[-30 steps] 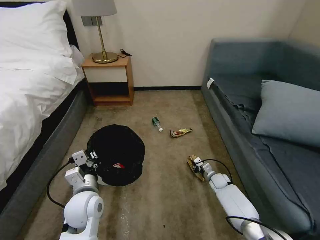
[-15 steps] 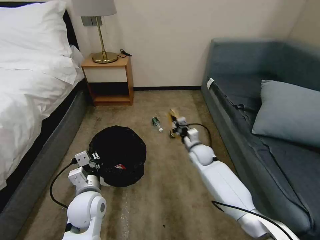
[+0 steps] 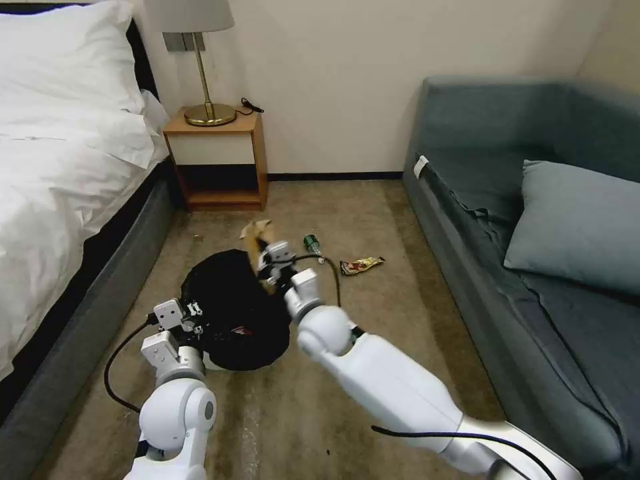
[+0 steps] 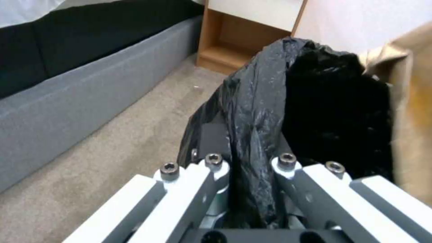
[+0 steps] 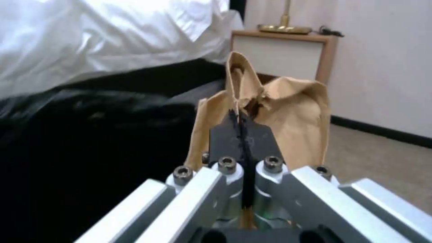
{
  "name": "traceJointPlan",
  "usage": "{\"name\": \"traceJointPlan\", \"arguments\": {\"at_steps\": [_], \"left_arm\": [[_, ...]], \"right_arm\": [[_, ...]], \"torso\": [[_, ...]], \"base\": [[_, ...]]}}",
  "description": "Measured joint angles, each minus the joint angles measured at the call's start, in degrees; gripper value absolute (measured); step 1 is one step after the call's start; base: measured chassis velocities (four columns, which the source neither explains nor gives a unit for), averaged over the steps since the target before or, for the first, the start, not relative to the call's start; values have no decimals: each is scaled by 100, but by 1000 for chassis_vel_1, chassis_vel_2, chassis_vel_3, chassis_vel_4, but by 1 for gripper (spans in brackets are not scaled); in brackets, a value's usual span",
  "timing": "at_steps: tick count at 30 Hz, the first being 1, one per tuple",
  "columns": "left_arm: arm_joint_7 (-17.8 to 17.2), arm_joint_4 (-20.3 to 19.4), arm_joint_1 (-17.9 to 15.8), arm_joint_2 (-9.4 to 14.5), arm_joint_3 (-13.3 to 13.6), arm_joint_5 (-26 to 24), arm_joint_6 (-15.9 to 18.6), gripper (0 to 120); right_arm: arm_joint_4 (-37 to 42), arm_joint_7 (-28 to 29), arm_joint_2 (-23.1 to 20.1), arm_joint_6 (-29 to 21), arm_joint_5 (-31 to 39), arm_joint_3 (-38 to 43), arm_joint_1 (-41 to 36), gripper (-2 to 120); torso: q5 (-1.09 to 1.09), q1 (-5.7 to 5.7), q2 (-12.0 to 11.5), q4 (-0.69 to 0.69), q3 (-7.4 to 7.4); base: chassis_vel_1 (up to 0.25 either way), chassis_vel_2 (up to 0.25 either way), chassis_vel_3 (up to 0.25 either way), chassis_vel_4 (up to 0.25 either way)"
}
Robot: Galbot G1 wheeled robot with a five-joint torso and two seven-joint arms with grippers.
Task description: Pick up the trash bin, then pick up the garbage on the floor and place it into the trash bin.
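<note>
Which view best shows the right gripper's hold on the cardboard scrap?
The right wrist view: the right gripper pinches the cardboard scrap close up. The head view shows it small above the trash bin; the left wrist view catches an edge.

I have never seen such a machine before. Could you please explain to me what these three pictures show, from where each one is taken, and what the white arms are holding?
This is a wheeled robot with two white arms, tidying a bedroom floor. The wide picture comes from a camera on its head, looking down. The other two come from cameras on each wrist, looking along the tool.

The left tool is shut on the trash bin, pinching its black bag at the rim; the left wrist view shows that bag between the fingers. The right tool is shut on a tan cardboard scrap, held at the bin's far edge.

On the carpet beyond lie a small green bottle and a snack wrapper. A red-and-white carton lies inside the bin.
</note>
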Motion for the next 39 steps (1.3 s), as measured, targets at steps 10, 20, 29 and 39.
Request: {"name": "traceJointPlan", "arguments": {"at_steps": [10, 20, 29, 39], "left_arm": [[2, 15, -74, -87, 7, 44, -9, 5], [-1, 72, -138, -104, 34, 88, -12, 5], [-6, 111, -213, -59, 35, 85, 2, 5], [24, 336, -403, 126, 2, 4, -14, 5]], "right_arm": [[-204, -112, -127, 183, -577, -294, -529, 12], [169, -40, -174, -43, -461, -12, -317, 53], [641, -32, -296, -228, -266, 528, -97, 83], [967, -466, -717, 101, -425, 2192, -1054, 100]], "torso": [[0, 0, -1, -2, 0], [1, 0, -1, -1, 0], [1, 0, -1, 0, 0], [2, 0, -1, -1, 0]], "base": [[0, 0, 0, 0], [0, 0, 0, 0], [0, 0, 0, 0], [0, 0, 0, 0]]}}
